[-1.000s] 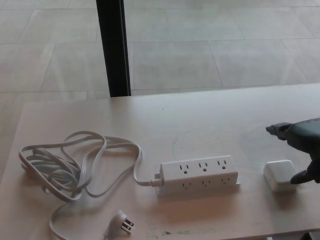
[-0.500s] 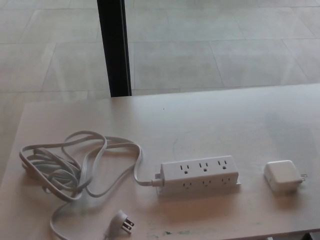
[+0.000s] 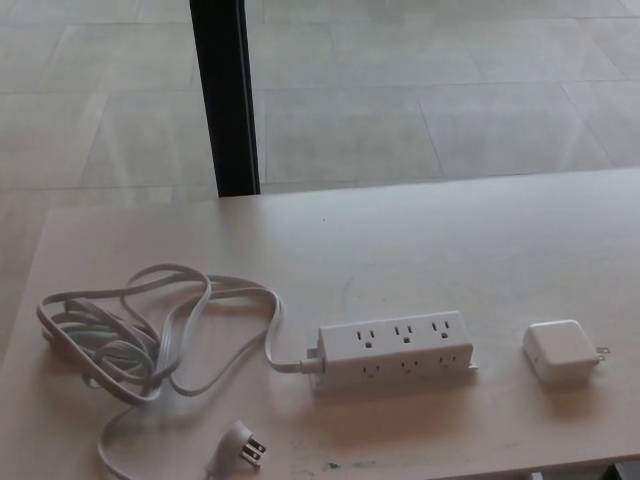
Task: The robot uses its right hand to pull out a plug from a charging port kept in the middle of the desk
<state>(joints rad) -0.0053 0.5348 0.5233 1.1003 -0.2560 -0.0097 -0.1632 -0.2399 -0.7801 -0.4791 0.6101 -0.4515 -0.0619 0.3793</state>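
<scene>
No robot hand shows in the head view, neither left nor right, so nothing can be said of their fingers or of any arm's pose.

On the desk [image 3: 420, 250] lies one white charger [image 3: 558, 351], a square block with rounded corners, resting flat near the right edge with its prongs pointing right. It is out of the sockets and sits just beside the right end of the strip, apart from it.

One white power strip [image 3: 396, 349] lies in the middle of the desk. It has six sockets in two rows of three, three on the top face and three on the front face, all of them free.

One cord [image 3: 150, 330] leaves the strip's left end and runs into a loose tangle of loops on the left of the desk. Its single plug [image 3: 243, 446] lies near the front edge, prongs toward the right.

One black post [image 3: 224, 95] stands behind the desk, on a tiled floor [image 3: 430, 90].
</scene>
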